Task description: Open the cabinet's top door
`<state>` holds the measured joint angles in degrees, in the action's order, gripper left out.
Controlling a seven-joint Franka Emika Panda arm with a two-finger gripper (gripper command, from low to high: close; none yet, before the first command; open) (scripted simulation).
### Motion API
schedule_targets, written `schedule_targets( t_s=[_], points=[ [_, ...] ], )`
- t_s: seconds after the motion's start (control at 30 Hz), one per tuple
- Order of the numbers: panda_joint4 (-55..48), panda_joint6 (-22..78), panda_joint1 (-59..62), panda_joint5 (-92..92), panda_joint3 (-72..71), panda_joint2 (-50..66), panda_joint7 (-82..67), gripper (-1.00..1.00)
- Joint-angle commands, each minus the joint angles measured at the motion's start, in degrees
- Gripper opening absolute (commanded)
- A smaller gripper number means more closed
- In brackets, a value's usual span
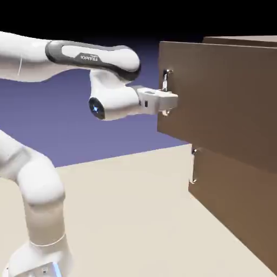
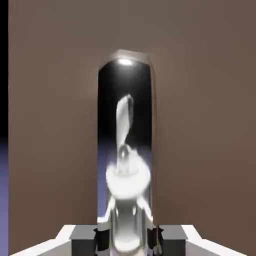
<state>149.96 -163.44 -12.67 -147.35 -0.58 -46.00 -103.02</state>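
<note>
The brown cabinet (image 1: 243, 227) stands at the exterior view's right. Its top door (image 1: 222, 103) has swung outward, so its handle edge juts past the lower panel toward the arm. My gripper (image 1: 168, 104) is shut on the top door's thin vertical silver handle (image 1: 167, 80), with the hand held level. In the hand view the shiny handle (image 2: 125, 150) rises large between my gripper's (image 2: 126, 240) grey fingertips (image 2: 84, 234), and the brown top door (image 2: 200, 125) fills the rest.
The lower door (image 1: 238, 184) sits flush with its own small silver handle (image 1: 193, 165) just below my hand. The beige table (image 1: 135, 216) stretches between the arm's base and the cabinet. A strip of blue-violet backdrop shows at the hand view's left edge.
</note>
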Motion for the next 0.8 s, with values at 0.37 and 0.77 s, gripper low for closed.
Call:
schedule_targets(
  t_s=[0.37, 0.77],
  points=[
    [9.37, -13.31, -22.5, 29.19, 19.08, -21.94, 12.71, -1.0],
    [13.94, -22.07, -30.9, 47.92, 22.96, -33.08, 26.08, -1.0]
  ],
)
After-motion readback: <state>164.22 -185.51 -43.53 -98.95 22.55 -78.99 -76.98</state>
